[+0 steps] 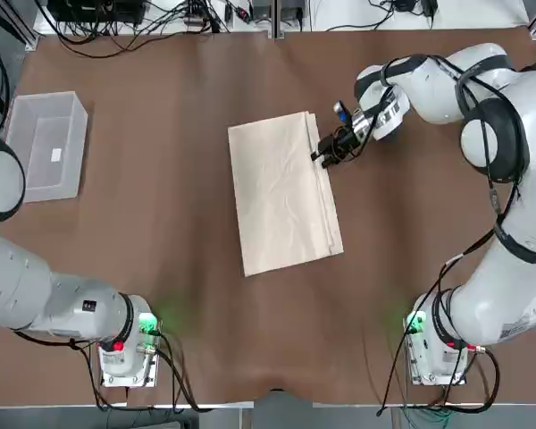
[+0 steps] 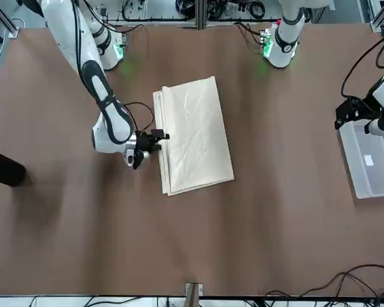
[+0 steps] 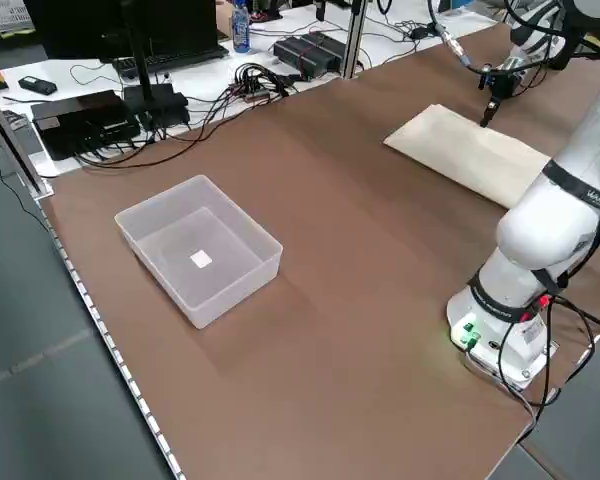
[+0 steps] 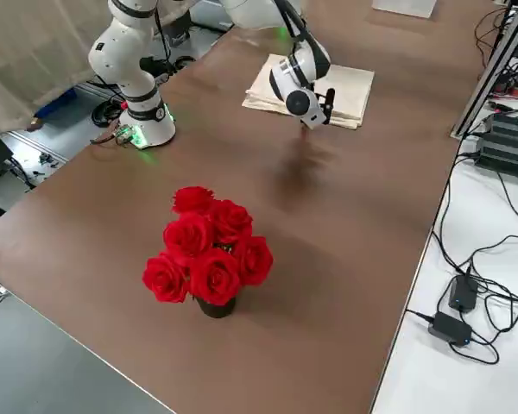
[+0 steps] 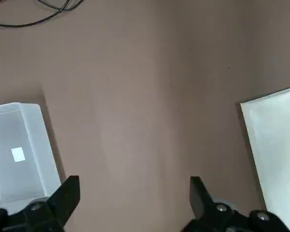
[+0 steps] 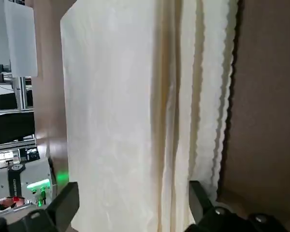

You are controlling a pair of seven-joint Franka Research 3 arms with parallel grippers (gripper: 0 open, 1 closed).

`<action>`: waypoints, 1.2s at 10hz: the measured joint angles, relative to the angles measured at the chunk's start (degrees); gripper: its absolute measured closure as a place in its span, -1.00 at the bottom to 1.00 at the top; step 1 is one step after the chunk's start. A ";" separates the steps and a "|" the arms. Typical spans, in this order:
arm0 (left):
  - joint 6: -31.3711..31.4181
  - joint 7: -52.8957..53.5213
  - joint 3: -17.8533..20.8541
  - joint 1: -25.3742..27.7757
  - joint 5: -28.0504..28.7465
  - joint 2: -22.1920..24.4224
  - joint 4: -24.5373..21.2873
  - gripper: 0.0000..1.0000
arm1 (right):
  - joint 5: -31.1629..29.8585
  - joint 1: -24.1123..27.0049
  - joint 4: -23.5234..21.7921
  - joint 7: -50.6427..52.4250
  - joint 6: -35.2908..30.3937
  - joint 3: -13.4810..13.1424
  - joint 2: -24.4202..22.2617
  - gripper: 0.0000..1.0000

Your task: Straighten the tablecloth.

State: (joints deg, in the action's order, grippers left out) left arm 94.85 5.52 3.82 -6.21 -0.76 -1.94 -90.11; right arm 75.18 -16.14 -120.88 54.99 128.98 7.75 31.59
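Observation:
The cream tablecloth (image 1: 281, 192) lies folded in layers at the middle of the brown table, with its stacked edges on the robot's right side (image 6: 198, 96). My right gripper (image 1: 324, 152) is low over that layered edge, toward the cloth's far end. It is open, its fingertips (image 6: 199, 195) spread above the fabric and nothing between them. From the front, the right gripper (image 2: 155, 137) sits just beside the cloth (image 2: 195, 134). My left gripper (image 5: 135, 193) is open and empty, up above the table's left side, near the bin.
A clear plastic bin (image 1: 45, 145) stands at the far left with a white scrap inside. A bunch of red roses (image 4: 209, 250) in a black vase stands far out to the right. Cables run along the table's far edge (image 1: 161, 31).

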 joint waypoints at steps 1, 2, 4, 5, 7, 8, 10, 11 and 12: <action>0.00 0.00 0.00 0.00 0.00 0.00 0.00 -1.00 | 0.05 0.12 0.00 0.64 0.10 -0.07 0.00 -1.00; 0.00 0.00 0.00 0.00 0.00 0.00 0.00 -1.00 | 0.06 0.20 0.00 0.90 0.34 -0.10 0.00 -1.00; 0.00 0.00 0.00 0.00 0.00 0.00 -0.01 -1.00 | 1.10 0.11 -0.04 1.20 2.28 0.39 0.00 -1.00; 0.00 0.00 -0.01 0.00 0.00 0.00 -0.01 -1.00 | 1.34 -0.20 -0.06 1.48 3.68 0.96 0.00 -0.97; 0.00 0.00 -0.02 0.00 0.00 0.00 -0.01 -1.00 | 1.41 -1.96 -0.07 1.55 6.78 1.55 -0.07 -0.97; 0.00 0.00 -0.02 0.00 0.00 0.00 -0.01 -1.00 | 1.44 -2.51 -0.07 1.55 7.35 1.56 -0.16 -0.97; 0.00 0.00 -0.02 0.00 0.00 0.00 -0.01 -1.00 | 1.50 -2.44 -0.08 1.55 7.40 1.44 -0.18 -0.97; 0.00 0.00 -0.02 0.00 0.00 0.00 -0.01 -1.00 | 1.52 -2.30 -0.09 1.60 7.38 1.41 -0.18 -0.97; 0.00 0.00 -0.02 0.00 0.00 0.00 -0.01 -1.00 | 1.52 -2.27 -0.10 1.68 7.41 1.41 -0.18 -0.97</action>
State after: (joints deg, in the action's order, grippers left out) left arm 94.85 5.52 3.81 -6.20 -0.75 -1.95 -90.12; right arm 76.70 -18.41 -120.97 56.68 136.39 9.15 31.41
